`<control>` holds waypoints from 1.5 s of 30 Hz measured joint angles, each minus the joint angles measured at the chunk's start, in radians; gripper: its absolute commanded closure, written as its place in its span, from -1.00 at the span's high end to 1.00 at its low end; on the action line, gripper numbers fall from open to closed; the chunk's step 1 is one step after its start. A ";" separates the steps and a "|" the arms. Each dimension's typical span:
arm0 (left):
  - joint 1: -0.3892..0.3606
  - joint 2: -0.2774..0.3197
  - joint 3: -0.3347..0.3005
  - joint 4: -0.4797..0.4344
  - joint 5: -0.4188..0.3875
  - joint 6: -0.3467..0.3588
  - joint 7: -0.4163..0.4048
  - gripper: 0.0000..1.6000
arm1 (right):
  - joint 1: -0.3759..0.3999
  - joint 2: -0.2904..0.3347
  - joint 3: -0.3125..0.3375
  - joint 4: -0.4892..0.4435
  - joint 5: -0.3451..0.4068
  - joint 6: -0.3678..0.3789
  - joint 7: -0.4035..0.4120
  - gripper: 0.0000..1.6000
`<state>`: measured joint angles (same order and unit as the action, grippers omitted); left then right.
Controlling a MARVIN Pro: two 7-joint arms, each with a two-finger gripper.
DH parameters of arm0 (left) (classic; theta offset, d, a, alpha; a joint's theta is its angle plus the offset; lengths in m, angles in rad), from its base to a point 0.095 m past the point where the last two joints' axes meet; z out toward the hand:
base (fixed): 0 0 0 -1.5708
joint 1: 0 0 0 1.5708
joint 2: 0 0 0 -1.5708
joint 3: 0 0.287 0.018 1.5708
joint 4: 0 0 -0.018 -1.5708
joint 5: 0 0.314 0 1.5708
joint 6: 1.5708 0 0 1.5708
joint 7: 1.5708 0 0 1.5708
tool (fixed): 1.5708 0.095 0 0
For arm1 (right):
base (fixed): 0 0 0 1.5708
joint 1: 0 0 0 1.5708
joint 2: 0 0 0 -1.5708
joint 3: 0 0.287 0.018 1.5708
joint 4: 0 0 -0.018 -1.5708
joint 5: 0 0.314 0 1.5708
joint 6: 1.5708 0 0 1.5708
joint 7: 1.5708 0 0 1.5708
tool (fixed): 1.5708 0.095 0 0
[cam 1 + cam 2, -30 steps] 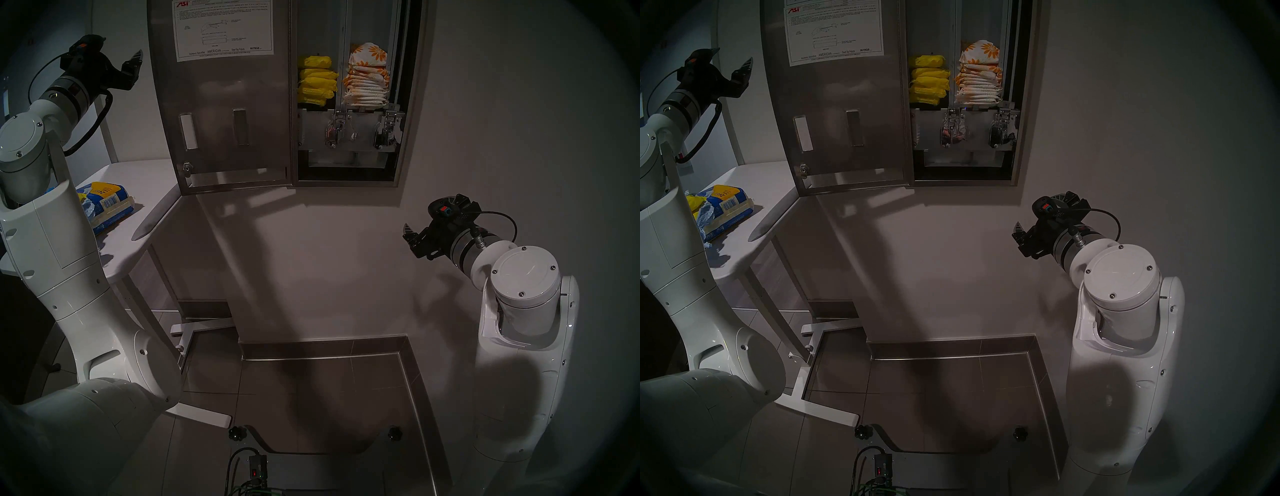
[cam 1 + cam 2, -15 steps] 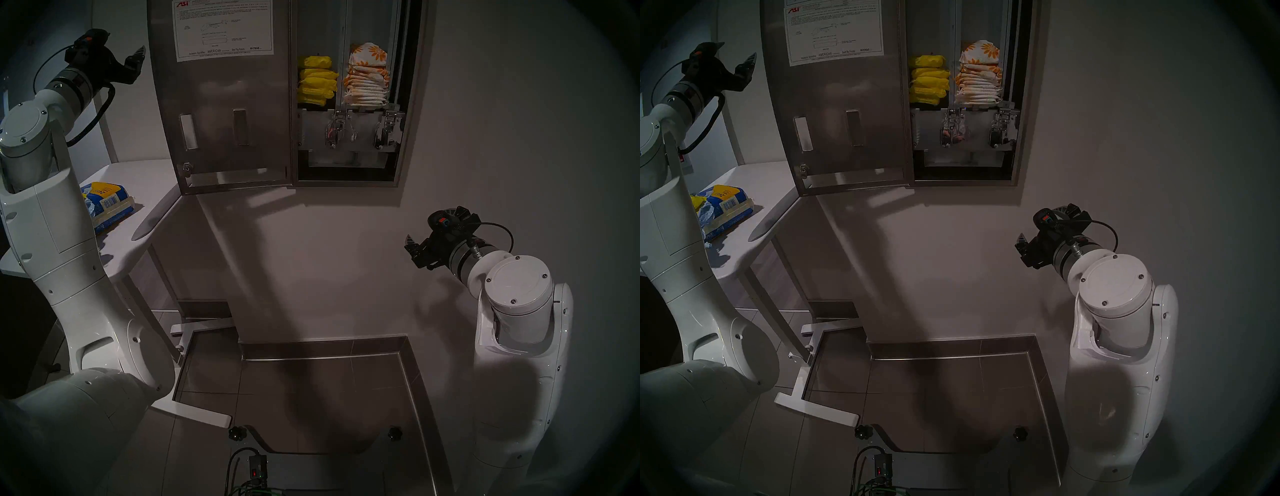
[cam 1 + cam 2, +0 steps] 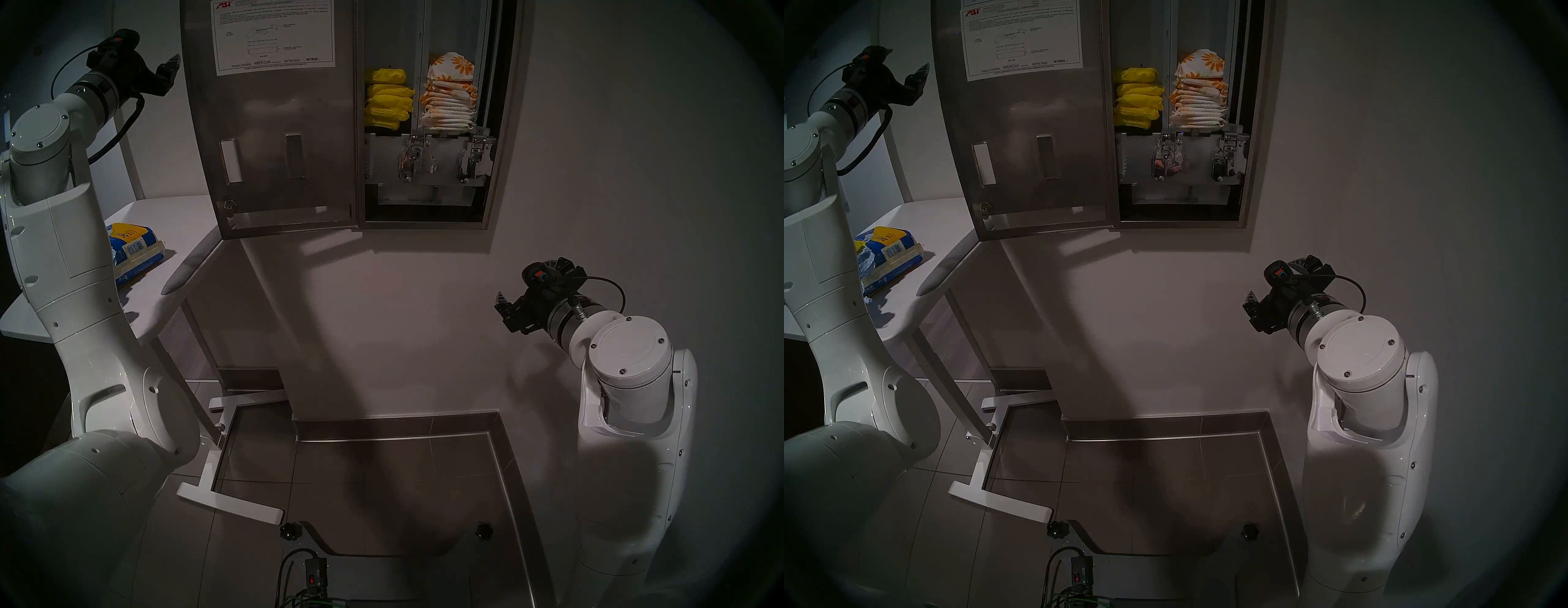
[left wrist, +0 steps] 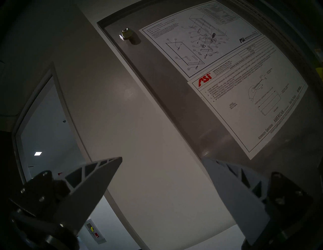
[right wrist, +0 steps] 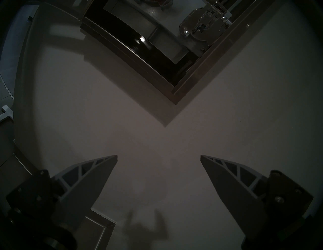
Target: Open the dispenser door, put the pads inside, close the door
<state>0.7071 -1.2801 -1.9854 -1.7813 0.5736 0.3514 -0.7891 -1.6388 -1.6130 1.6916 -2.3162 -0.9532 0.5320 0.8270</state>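
The steel dispenser door (image 3: 275,127) (image 3: 1026,127) stands swung open to the left, its back facing me with a white instruction sheet (image 4: 244,87). Inside the cabinet, the pads (image 3: 450,91) (image 3: 1202,93) in white wrappers with orange daisies are stacked in the right column. My left gripper (image 3: 167,74) (image 4: 161,158) is open and empty, high up just left of the door's free edge. My right gripper (image 3: 505,308) (image 5: 159,155) is open and empty, low on the right, facing the wall below the cabinet's lower corner (image 5: 174,101).
Plain yellow packets (image 3: 388,99) fill the cabinet's left column. A torn blue-and-yellow bag (image 3: 133,250) lies on the white side table (image 3: 169,237) under the door. Two chrome lever mechanisms (image 3: 409,159) sit below the stacks. The table's legs (image 3: 220,424) stand on the tiled floor.
My left arm rose and its gripper moved up and closer to the door's edge. My right gripper sank a little. The door and the pads have not moved.
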 measured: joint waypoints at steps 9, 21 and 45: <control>-0.052 0.002 -0.018 0.067 -0.043 0.073 -0.029 1.00 | 0.001 0.001 -0.009 0.008 -0.012 0.011 -0.012 1.00; -0.106 -0.020 -0.100 0.187 -0.133 0.215 -0.104 1.00 | 0.010 0.002 -0.033 0.019 -0.039 0.027 -0.026 1.00; -0.133 -0.032 -0.202 0.286 -0.245 0.273 -0.231 1.00 | 0.050 0.007 -0.073 0.058 -0.080 0.051 -0.034 1.00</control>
<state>0.5741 -1.3120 -2.1871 -1.4958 0.3283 0.6241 -1.0205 -1.5890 -1.6060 1.6185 -2.2582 -1.0332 0.5825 0.7930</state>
